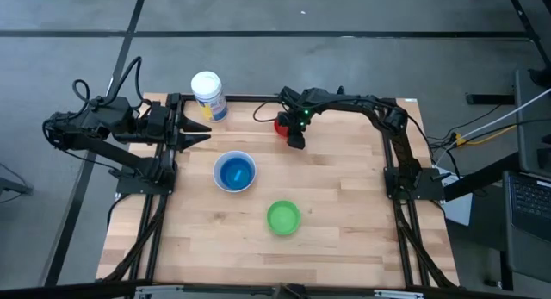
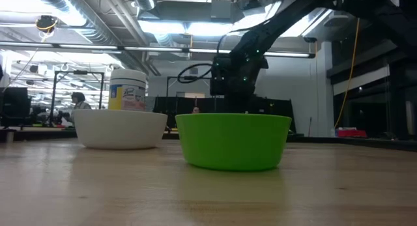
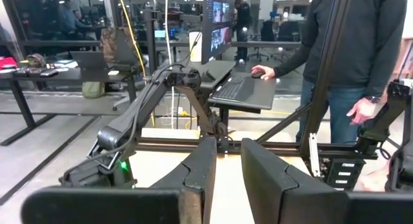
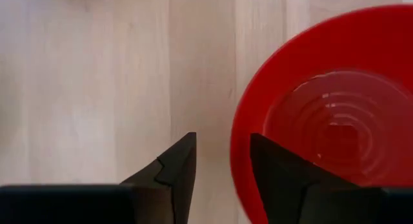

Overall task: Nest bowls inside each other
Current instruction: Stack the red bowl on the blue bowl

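Observation:
A red bowl point(image 4: 335, 121) stands on the table at the far middle, and in the high view my right gripper hides most of the red bowl point(image 1: 280, 125). My right gripper point(image 4: 222, 153) points steeply down, open. One finger is over the bowl's inside and the other over bare wood, with the rim point(image 4: 237, 146) between them; no touch shows. A white bowl point(image 1: 234, 171) with a blue bowl nested in it stands mid-table. A green bowl point(image 1: 283, 217) sits nearer the front. My left gripper point(image 1: 207, 132) waits at the far left, level, open and holding nothing.
An upright white-lidded container point(image 1: 208, 95) with a blue-yellow label stands at the far left, close to my left gripper. Bare wood point(image 1: 344, 204) lies right of the green bowl. A person stands beyond the table point(image 3: 348, 56) at a laptop stand.

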